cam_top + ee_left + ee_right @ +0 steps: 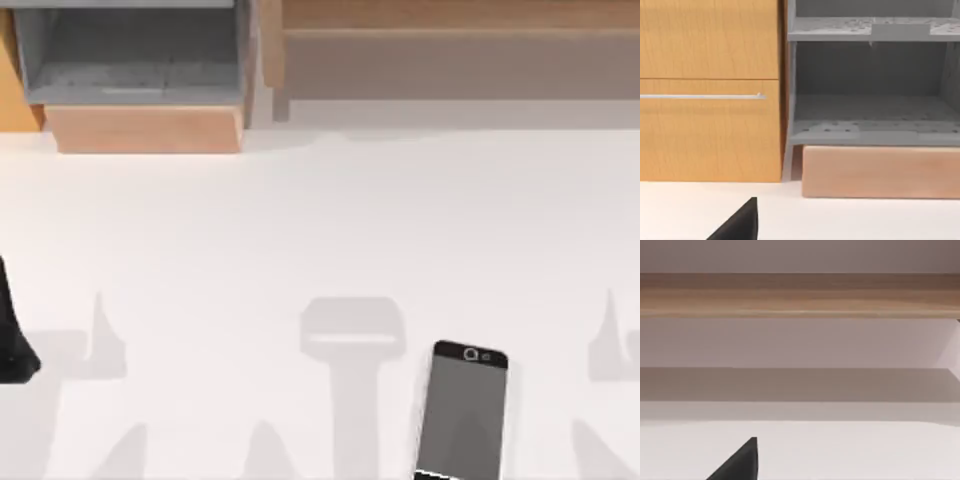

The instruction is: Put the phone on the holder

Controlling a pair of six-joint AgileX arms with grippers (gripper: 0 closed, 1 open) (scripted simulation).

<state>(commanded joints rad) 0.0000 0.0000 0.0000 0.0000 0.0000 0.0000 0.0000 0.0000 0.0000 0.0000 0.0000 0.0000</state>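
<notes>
One phone [467, 412] is lying flat on the white table [320, 220], near the front edge and right of centre in the top view, its ring-marked end pointing toward the back and its white strip at the very front. Nothing is touching it. A dark part of the left arm [12, 335] is showing at the table's left edge, well apart from the phone; a black tip is poking into each wrist view, but whether either claw is spread or pressed together I cannot tell.

Along the back, one grey open shelf unit [870, 80] is sitting on a pale wooden base [880, 172], beside one orange-brown cabinet [710, 90] with a single metal handle bar [700, 96], and one long wooden shelf [800, 295] is running across the right side. A holder is not something I can make out — the pale T-shaped patch beside the phone looks like a shadow (not an object).

The risks, as I judge them: a thin phone flat on a smooth table is offering little edge to pinch, so fingers closing too high could skate over it or push it off the near edge. Reaching for the shadow patch would be wasted motion.
</notes>
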